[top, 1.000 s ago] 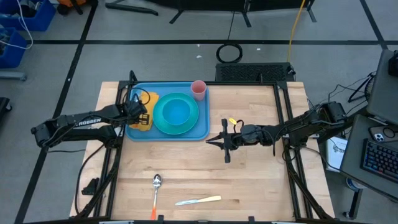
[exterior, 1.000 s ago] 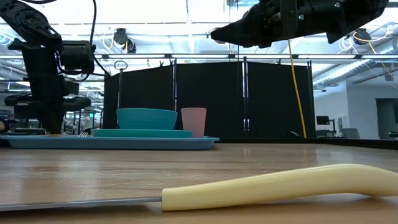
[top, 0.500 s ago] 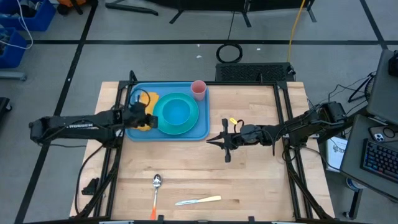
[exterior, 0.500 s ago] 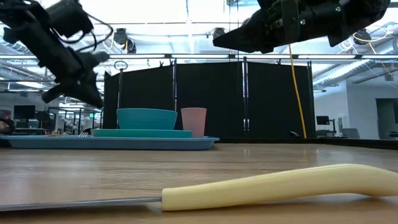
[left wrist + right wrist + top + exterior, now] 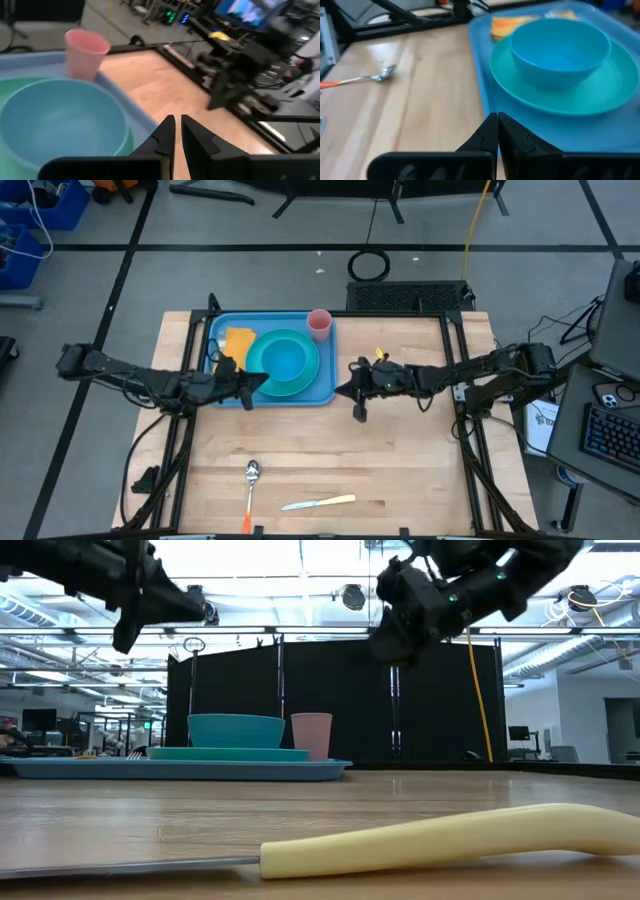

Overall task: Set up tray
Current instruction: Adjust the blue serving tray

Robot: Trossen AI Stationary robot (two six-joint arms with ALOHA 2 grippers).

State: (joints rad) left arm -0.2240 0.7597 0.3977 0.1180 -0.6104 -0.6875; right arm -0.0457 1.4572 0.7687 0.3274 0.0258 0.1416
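Left gripper, dark fingers nearly together, above the light-blue plastic tray's rim. At ten o'clock, blue bowl; at eleven, pink cup; wooden worktop beyond.

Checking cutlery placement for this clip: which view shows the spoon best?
The high view: the whole spoon lies on the table's near part, orange handle included. The right wrist view catches its bowl end beside the tray. The low and left wrist views miss it.
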